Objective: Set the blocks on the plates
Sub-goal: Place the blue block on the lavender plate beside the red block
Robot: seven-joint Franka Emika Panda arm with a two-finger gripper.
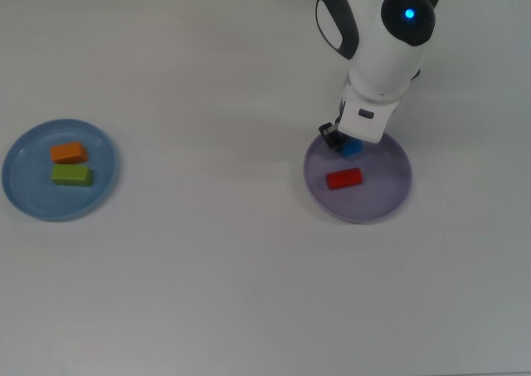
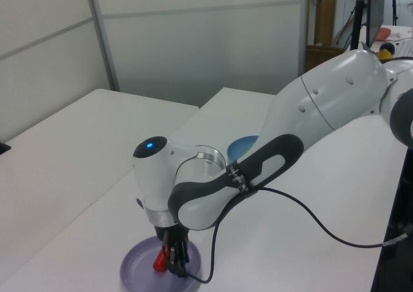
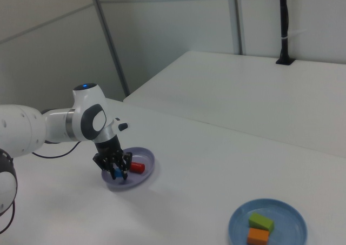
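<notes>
White panels and a pale wall close off a plain room, and a broad white bench (image 1: 249, 293) carries everything in it. On the top view's left sits the light blue plate (image 1: 21, 200), with the orange block (image 1: 68, 153) and the green block (image 1: 71, 175) lying side by side on it, just beside each other. On the top view's right is the lavender plate (image 1: 377, 202), holding the red block (image 1: 343, 178) near its middle. The pincer (image 1: 344, 146) hangs low over the far edge of that plate with the blue cube (image 1: 352, 149) pinched between its fingers, closed down to the width of the cube; the right view shows the cube (image 3: 117, 175) at the fingertips just above the plate (image 3: 141, 177), near the red block (image 3: 137, 167) but apart from it. Whether the cube touches the plate yet cannot be told. Judging by its look, the cube is a small, stiff, light piece with flat, smooth faces, best held square across two opposite sides. It seems unlikely to break, though a smooth face could slip in a skewed grip, and a release from any height could send it bouncing or tumbling against the red block. Three blocks appear placed, and this cube is the last.
</notes>
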